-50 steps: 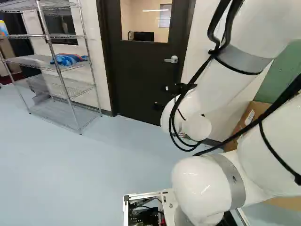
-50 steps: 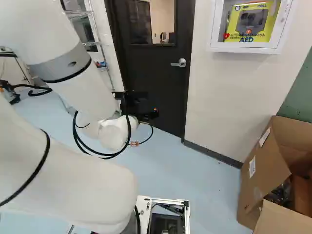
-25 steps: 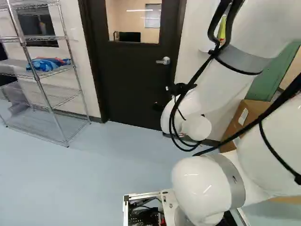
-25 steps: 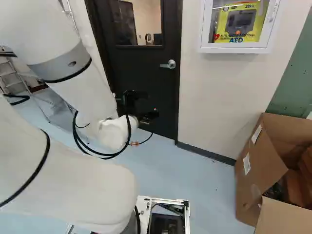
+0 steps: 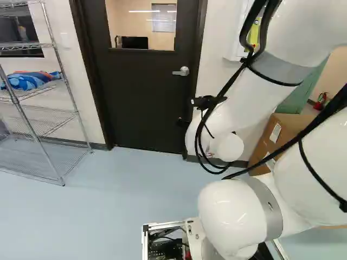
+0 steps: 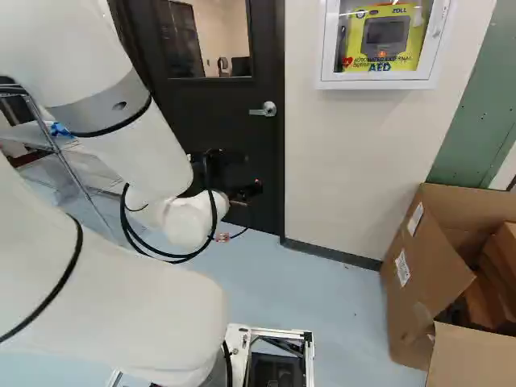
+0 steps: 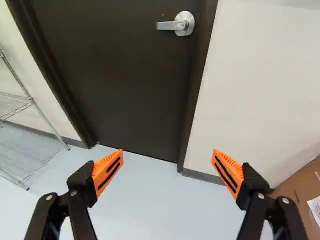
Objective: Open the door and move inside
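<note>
The gripper (image 6: 234, 177) shows as a dark shape in front of the door's lower part in the right base view. In the wrist view the gripper (image 7: 167, 162) stands open, its two orange-padded fingers wide apart with nothing between them. Ahead of it is the dark brown door (image 7: 130, 85), closed in its frame, with a window in its upper half in the base views. The silver lever handle (image 7: 175, 24) sits on the door near its latch side, well ahead of the fingers and not touched. The same handle (image 5: 181, 71) shows left of the arm in the left base view.
A wire shelf rack (image 5: 40, 122) holding a blue bundle (image 5: 30, 80) stands left of the door. Right of it, a white cabinet (image 6: 322, 48) with a yellow device hangs on the wall. An open cardboard box (image 6: 423, 282) stands on the floor at the right of the right base view.
The base has moved, turning to the right: door, rack and wall cabinet have shifted left in both base views. Against its lowest joint the arm has held its pose.
</note>
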Available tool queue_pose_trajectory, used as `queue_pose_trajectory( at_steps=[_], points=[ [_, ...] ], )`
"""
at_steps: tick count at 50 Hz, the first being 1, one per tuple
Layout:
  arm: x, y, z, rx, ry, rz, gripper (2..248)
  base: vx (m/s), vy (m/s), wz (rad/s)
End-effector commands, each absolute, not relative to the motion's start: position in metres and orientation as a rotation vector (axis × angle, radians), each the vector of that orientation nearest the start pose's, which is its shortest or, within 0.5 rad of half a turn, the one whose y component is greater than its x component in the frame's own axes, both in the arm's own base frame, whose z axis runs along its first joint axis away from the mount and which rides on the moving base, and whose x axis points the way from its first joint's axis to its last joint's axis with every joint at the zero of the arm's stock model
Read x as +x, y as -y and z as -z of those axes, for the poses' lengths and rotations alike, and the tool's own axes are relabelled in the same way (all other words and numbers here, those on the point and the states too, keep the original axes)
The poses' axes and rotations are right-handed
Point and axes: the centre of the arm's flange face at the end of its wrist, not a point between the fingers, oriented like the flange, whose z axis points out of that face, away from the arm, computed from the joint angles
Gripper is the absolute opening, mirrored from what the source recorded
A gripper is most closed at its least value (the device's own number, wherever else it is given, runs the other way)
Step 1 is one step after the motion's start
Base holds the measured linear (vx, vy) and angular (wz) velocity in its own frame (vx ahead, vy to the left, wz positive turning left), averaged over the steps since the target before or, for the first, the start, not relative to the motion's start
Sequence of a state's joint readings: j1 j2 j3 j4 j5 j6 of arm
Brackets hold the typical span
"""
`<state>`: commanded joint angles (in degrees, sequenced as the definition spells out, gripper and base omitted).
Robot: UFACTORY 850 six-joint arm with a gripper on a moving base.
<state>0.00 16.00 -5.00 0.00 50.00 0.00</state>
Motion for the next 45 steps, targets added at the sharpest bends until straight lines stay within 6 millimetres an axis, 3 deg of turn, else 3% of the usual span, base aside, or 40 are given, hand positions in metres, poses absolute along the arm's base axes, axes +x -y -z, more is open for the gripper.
queue_pose_trajectory(
  at_steps=[15, 45],
  points=[
    [0.2703, 0.0, -0.3656, -2.558, 0.0, 1.824, 247, 0.13, 0.055, -0.18],
    [0.2703, 0.0, -0.3656, -2.558, 0.0, 1.824, 247, 0.131, 0.085, -0.034]
  ],
)
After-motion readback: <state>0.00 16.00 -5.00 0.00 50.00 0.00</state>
